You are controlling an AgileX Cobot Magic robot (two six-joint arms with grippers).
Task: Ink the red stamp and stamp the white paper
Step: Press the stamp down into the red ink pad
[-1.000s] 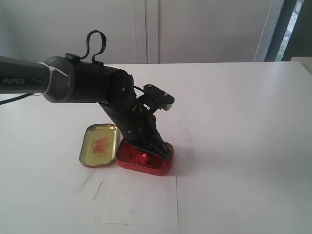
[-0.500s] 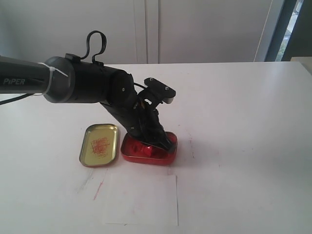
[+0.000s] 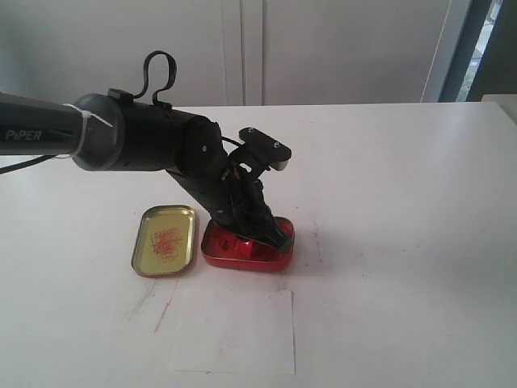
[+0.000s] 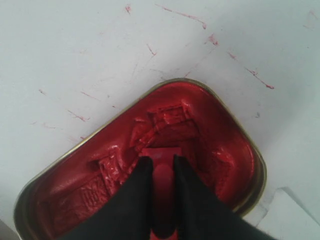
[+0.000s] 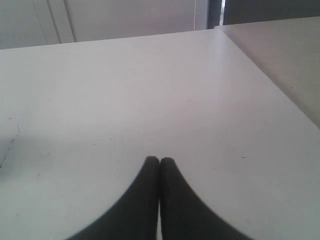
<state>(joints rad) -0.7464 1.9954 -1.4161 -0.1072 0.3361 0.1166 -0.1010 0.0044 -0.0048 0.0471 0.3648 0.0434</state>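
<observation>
We see the left gripper reaching down from the upper left of the exterior view into the red ink tin, which sits just below the centre of that frame on the white surface. Its jaws are closed on the red stamp. In the left wrist view the two black jaws clamp the narrow handle from either side, and the stamp's wider base shows just past their tips, low inside the tin. The base looks to be down on the ink, though we cannot tell for sure that it touches. The ink around it is rough and glossy, with pressed marks in it, and a gold rim runs round the tin. In the exterior view an open gold tin with a red scribble inside lies just left of the red one; we cannot tell whether the two touch. The white paper lies flat at the lower centre of the frame, its upper edge near the red tin's front wall, and one corner of it shows beside the tin in the left wrist view. Thin red streaks mark the surface just left of the paper. The right gripper shows only in its own wrist view, where its jaws are pressed tip to tip above the bare white surface
</observation>
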